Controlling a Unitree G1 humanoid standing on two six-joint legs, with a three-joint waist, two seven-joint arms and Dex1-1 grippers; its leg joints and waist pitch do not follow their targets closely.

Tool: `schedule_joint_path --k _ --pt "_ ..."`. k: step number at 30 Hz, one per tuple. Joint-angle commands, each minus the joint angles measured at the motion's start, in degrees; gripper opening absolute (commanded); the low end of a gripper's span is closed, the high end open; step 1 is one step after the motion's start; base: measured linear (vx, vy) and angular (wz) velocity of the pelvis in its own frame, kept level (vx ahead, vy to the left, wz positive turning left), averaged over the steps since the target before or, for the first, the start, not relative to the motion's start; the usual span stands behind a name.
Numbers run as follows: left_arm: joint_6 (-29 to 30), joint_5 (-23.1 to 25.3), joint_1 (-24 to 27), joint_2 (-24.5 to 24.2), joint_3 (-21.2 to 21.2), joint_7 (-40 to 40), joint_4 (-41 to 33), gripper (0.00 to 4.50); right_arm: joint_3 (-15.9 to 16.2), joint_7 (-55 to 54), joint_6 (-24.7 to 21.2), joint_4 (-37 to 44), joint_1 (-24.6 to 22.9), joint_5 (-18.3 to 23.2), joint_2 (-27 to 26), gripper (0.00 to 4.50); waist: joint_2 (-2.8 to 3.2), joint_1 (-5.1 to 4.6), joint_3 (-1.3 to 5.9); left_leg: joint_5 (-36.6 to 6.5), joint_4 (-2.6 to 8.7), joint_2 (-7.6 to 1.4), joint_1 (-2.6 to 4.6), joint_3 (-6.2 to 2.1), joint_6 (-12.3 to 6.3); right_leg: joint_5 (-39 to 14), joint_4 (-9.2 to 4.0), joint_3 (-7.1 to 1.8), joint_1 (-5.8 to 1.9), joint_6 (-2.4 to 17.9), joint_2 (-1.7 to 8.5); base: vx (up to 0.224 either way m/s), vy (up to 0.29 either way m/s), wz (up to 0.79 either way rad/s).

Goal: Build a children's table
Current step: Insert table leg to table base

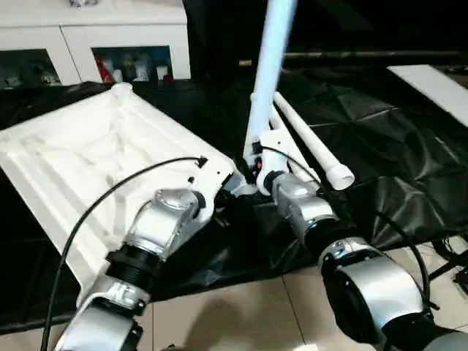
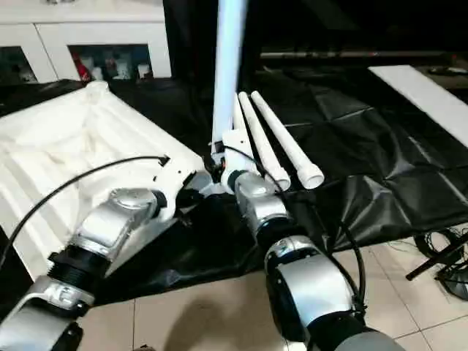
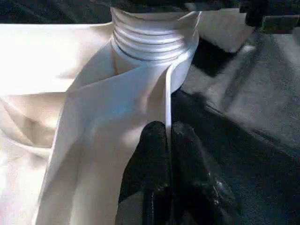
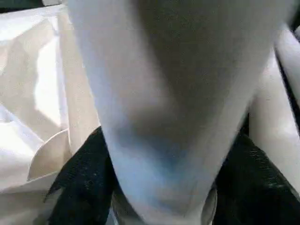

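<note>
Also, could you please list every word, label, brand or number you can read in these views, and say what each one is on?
No readable text anywhere.
Tabletop: plain white, no marking.
Upright leg and legs lying on the black sheet: no labels.
Items inside the cabinet: too small and blurred to read.

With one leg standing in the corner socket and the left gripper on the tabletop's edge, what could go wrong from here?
The upright white tubular leg leans slightly in the ribbed white plastic tabletop's corner socket; it may tip or cross-thread if not seated. The left gripper pinches only a thin rim, so the tabletop may slip. Two spare white legs lie close and could get knocked.
</note>
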State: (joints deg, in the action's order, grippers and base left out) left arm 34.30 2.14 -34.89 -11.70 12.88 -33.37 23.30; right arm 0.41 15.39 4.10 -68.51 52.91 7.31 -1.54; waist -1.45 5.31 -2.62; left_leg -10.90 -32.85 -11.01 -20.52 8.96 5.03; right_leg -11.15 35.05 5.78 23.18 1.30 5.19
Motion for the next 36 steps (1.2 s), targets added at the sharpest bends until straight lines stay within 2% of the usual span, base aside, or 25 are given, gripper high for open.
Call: schedule_joint_path --k 1,2,4,8,11,13,14,16,17,19,20,22,24,28,31,33,34,36 --pt "-0.6 1.3 -0.4 -2.6 -0.1 -0.5 1.0 0.0 -0.6 1.9 -1.1 -0.9 -1.0 0.4 2.6 3.26 0.29 0.13 3.98 0.5 3.02 -1.57 -0.17 0.21 -4.81 7.8 -2.28 -3.39 -3.55 14.4 3.54 0.056 0.003 0.02" --pt "-1.1 1.2 -0.5 -3.0 0.0 -0.9 1.2 0.0 -0.5 3.0 -1.1 -0.5 -1.0 0.4 2.8 3.32 0.37 0.06 4.1 2.0 2.79 -1.53 -0.12 0.24 -6.18 10.3 -2.01 -3.37 -3.64 15.4 3.52 0.056 0.003 0.02" --pt "-1.8 1.1 -0.4 -3.4 0.3 -1.9 1.1 0.0 -0.1 5.1 -0.9 0.4 -1.3 0.0 3.2 3.48 0.47 -0.08 4.06 2.5 2.66 -1.67 -0.1 0.29 -7.63 10.8 -1.94 -3.29 -3.59 16.4 3.51 0.028 0.003 0.01" --pt "-3.0 0.9 0.1 -5.2 1.6 -5.1 0.6 0.0 1.3 13.2 -0.9 4.5 -3.3 -0.3 5.0 3.84 0.42 -0.19 3.96 2.4 2.39 -1.93 -0.26 0.33 -9.03 9.1 -1.93 -3.24 -3.59 16.8 3.46 0.0 0.0 0.0" --pt "-4.5 0.7 0.4 -6.2 2.2 -7.0 1.0 0.0 1.8 17.2 -1.1 7.8 -5.0 -0.4 6.2 4.13 0.79 -0.23 3.73 -1.4 2.65 -2.16 -0.14 0.35 -7.59 4.3 -2.36 -3.34 -3.57 16.4 3.61 0.0 0.0 0.0" --pt "-5.1 0.7 0.5 -6.5 2.5 -7.6 1.1 0.0 2.0 18.1 -1.3 8.6 -5.4 -0.3 6.6 4.28 0.67 -0.23 3.67 -3.5 2.79 -2.3 -0.01 0.45 -6.12 2.1 -2.56 -3.43 -3.53 16.2 3.63 0.0 0.0 0.0" --pt "-5.6 0.5 0.7 -7.1 2.8 -9.0 0.9 0.0 3.0 21.2 -1.9 12.2 -7.2 -0.3 8.0 4.37 0.77 -0.17 3.59 -4.3 2.87 -2.33 0.04 0.52 -5.41 1.3 -2.64 -3.43 -3.51 15.9 3.55 0.0 0.0 0.0" --pt "-6.2 0.1 0.9 -8.0 3.2 -11.0 0.6 0.0 4.5 25.5 -3.0 17.2 -9.7 -0.3 9.8 4.37 0.99 -0.12 3.62 -4.7 2.83 -2.44 0.15 0.7 -4.86 1.7 -2.6 -3.44 -3.48 15.4 3.4 0.0 0.0 0.0" --pt "-7.0 0.0 1.0 -8.6 3.4 -12.1 0.4 0.0 5.3 27.4 -3.7 19.1 -10.8 -0.3 10.6 4.37 0.87 -0.11 3.66 -4.6 2.77 -2.35 0.08 0.7 -4.8 2.4 -2.56 -3.41 -3.62 14.9 3.21 0.0 0.0 0.0" --pt "-9.1 0.1 1.2 -9.7 4.1 -14.1 0.6 0.0 6.4 30.2 -4.5 22.3 -12.8 -0.5 12.1 4.37 0.75 -0.21 3.79 -4.2 2.71 -2.26 0.05 0.74 -4.59 3.3 -2.4 -3.48 -3.64 15.2 3.31 0.0 0.0 0.0" --pt "-10.6 0.1 1.2 -10.3 4.5 -15.3 0.9 0.0 6.8 31.5 -5.0 23.7 -13.7 -0.6 12.7 4.37 0.99 -0.2 3.73 -4.4 2.7 -2.21 0.01 0.76 -4.57 3.2 -2.55 -3.44 -3.61 15.2 3.26 0.0 0.0 0.0" --pt "-10.7 0.1 1.1 -10.9 4.6 -16.1 1.1 0.0 7.3 32.9 -5.2 25.1 -14.5 -0.7 13.3 4.37 0.88 -0.15 3.81 -4.2 2.66 -2.21 -0.02 0.74 -4.55 3.6 -2.47 -3.46 -3.73 15.1 3.3 0.0 0.0 0.0" --pt "-10.5 -0.1 0.8 -11.5 4.6 -17.4 1.7 0.0 7.8 34.2 -6.6 27.9 -15.9 -0.7 14.0 4.37 1.06 -0.19 3.82 -4.0 2.6 -2.19 0.04 0.75 -4.41 4.0 -2.43 -3.46 -3.65 15.6 3.27 0.0 0.0 0.0" --pt "-9.9 -0.6 0.7 -12.0 4.6 -18.9 1.0 0.0 6.3 32.5 -9.4 30.8 -16.7 1.1 13.4 4.37 1.07 -0.25 3.8 -4.7 2.71 -2.27 0.06 0.68 -3.6 3.1 -2.42 -3.46 -3.65 15.6 3.29 0.0 0.0 0.0" --pt "-8.0 -1.2 1.9 -11.8 5.2 -19.6 -2.0 0.0 4.1 28.6 -12.9 33.0 -16.9 3.4 11.1 4.37 1.18 -0.23 3.74 -5.3 2.86 -2.4 0.17 0.64 -2.89 2.6 -2.4 -3.53 -3.56 15.6 3.35 0.0 0.0 0.0" --pt "-7.8 -1.2 2.0 -11.8 5.3 -19.7 -2.2 0.0 3.9 28.3 -13.3 33.1 -16.9 3.5 10.9 4.37 1.22 -0.2 3.81 -5.0 2.81 -2.38 0.23 0.68 -2.48 2.9 -2.35 -3.53 -3.5 15.6 3.32 0.0 0.0 0.0" --pt "-5.1 -1.7 2.5 -11.7 5.2 -19.9 -3.9 0.0 2.3 23.8 -16.6 33.6 -17.1 3.9 9.3 4.37 0.88 -0.04 3.76 -4.5 2.86 -2.44 0.45 0.76 -2.35 3.1 -2.3 -3.58 -3.42 15.7 3.27 0.0 0.0 0.0" --pt "-4.0 -1.8 2.8 -11.8 5.1 -19.8 -4.6 0.0 1.5 21.8 -18.4 34.2 -17.3 4.3 8.5 4.37 1.0 -0.03 3.75 -4.0 2.9 -2.38 0.36 0.77 -2.04 2.9 -2.26 -3.56 -3.42 15.6 3.29 0.0 0.0 0.0"
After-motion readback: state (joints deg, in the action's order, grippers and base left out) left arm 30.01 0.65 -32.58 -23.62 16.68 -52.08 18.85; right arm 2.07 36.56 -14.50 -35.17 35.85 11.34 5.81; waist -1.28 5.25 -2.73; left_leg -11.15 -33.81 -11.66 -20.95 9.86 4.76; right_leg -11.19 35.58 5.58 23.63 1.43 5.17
